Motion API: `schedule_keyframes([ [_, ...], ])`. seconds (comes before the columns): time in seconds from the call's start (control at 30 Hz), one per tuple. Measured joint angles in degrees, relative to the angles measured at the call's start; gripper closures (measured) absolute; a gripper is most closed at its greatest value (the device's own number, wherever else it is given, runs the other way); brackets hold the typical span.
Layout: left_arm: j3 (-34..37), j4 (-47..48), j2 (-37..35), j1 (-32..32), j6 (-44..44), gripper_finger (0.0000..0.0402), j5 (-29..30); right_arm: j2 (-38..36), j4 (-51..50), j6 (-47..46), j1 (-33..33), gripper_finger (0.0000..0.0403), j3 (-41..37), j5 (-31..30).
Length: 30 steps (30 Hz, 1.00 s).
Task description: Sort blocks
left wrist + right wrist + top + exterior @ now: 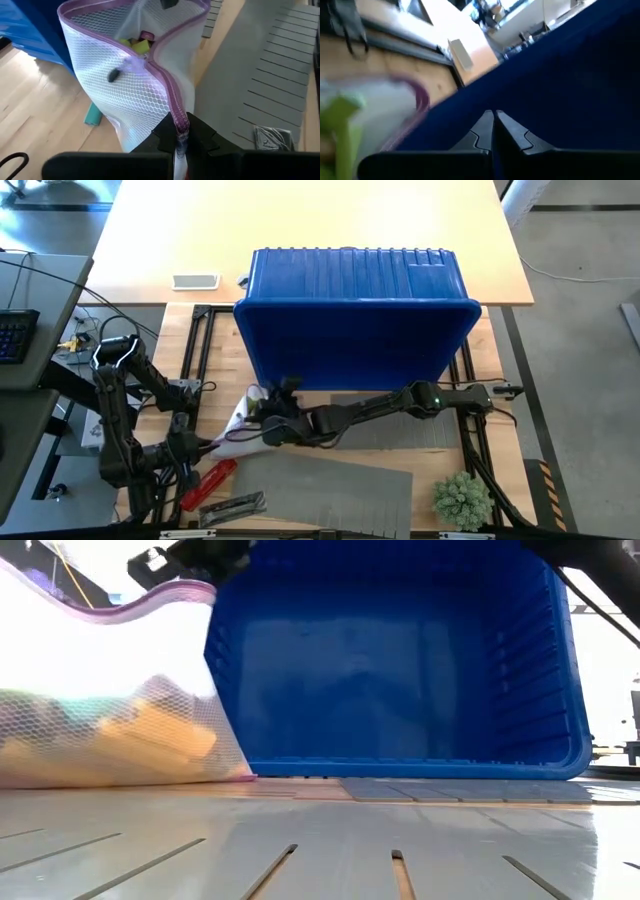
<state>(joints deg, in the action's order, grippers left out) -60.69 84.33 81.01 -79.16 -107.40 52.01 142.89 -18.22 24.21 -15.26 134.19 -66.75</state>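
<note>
A white mesh bag (240,423) with a purple zipper stands before the blue bin (355,310), its bottom (120,775) on the table. Through the bag's open mouth I see lime and purple blocks (140,44). Tan ones (150,740) show through the mesh. A teal block (92,115) lies at the bag's lower edge. My left gripper (181,131) is shut on the bag's zipper end. My right gripper (493,122) is shut with nothing between its fingers. It sits at the bag's upper rim (275,412) and faces the bin wall. My left gripper pinches the end of the purple zipper (179,117), at a corner of the bag, between its two fingers. The fingers slant downward and come from the table's left. That corner is held up while the bag's bottom rests on the table. My right gripper is next to the bag's rim; whether it touches it, I cannot tell.
The blue bin lies on its side, its opening toward the near edge. Grey slotted mats (320,485) cover the near table. A red bar and a shiny packet (232,505) lie near the left arm. A green tuft (462,498) sits at the near right.
</note>
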Motion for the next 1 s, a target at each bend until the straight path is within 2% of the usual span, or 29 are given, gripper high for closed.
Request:
schedule_keyframes([
  [0.1,-0.02,0.26,0.0,-0.88,-1.17,0.0402,0.91,0.0,-6.77,-2.67,0.32,0.0403,0.0,-0.72],
  [0.17,-0.22,1.2,0.0,-1.32,-1.95,0.0402,1.0,-0.1,-10.16,-6.22,0.37,0.0403,-0.02,2.12],
  [0.3,-0.22,1.73,0.0,-1.31,-2.0,0.0402,0.94,-0.85,-9.09,-11.4,0.21,0.0403,-0.02,20.65],
  [0.47,-0.22,1.49,0.0,-1.11,-0.94,0.0402,1.39,-0.92,-0.58,-10.01,-0.04,0.0398,-0.02,36.54],
  [0.57,-0.22,1.28,0.0,-1.07,-0.96,0.0402,1.76,-0.92,1.59,-11.39,0.66,0.0375,0.0,47.14],
  [0.63,-0.22,1.16,0.0,-1.09,-0.85,0.0402,1.87,-0.92,2.36,-10.49,0.98,0.0348,0.0,49.71],
  [0.8,-0.24,1.1,0.0,-1.07,-0.34,0.0402,2.39,-0.16,3.05,-9.39,2.3,0.0285,0.0,51.22],
  [0.93,-0.26,0.85,0.0,-1.07,-0.34,0.0402,2.57,0.82,3.1,-9.76,3.56,0.027,-0.04,57.99],
  [1.0,-0.26,0.34,0.0,-1.05,-0.09,0.0402,2.57,1.09,3.86,-10.92,3.95,0.027,-0.02,57.77],
])
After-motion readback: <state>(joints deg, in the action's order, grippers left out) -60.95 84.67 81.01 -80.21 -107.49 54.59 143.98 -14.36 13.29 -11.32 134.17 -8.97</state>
